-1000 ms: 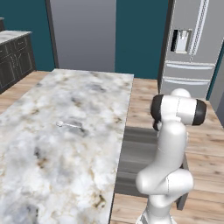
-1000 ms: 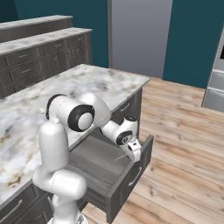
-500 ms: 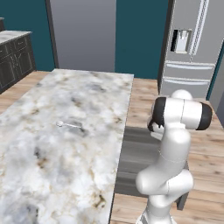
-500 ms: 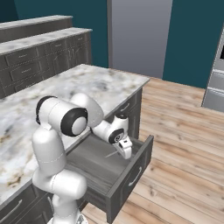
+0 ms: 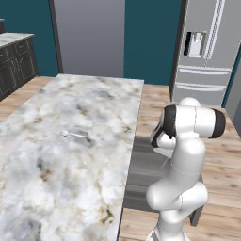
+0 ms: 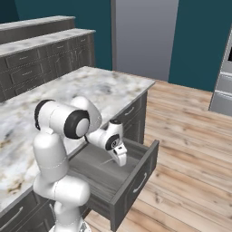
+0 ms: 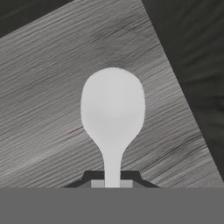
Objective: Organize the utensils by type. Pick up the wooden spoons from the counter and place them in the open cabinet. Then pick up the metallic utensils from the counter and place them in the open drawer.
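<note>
1. Gripper (image 6: 121, 159) hung over the open drawer (image 6: 136, 179), its fingers clamped on the slim handle of a metal spoon (image 7: 112, 111).
2. Spoon bowl jutted straight out past the fingertips in the hand view, smooth, pale silver-grey and oval, narrowing to a thin neck that ran down between the two dark tips.
3. Under the bowl lay the drawer floor (image 7: 52, 87), grey with fine wood grain; whether the spoon touched it I could not tell.
4. From the right base view the spoon (image 6: 108, 161) showed as a thin pale sliver slanting off the gripper, above the inner floor of the drawer.
5. The drawer stood pulled out from the dark grey base units, wide and shallow, with a slim silver bar handle (image 6: 141, 182) on its front.
6. A second spoon (image 5: 74, 134), small, thin and silvery, lay flat on the bench (image 5: 52, 188), well apart from the gripper.
7. The bench top was white-grey marble with brownish veining, a long slab with square edges.
8. A steel-coloured fridge (image 5: 204, 47) stood beyond the bench on a floor of light wood planks (image 6: 190, 136).
</note>
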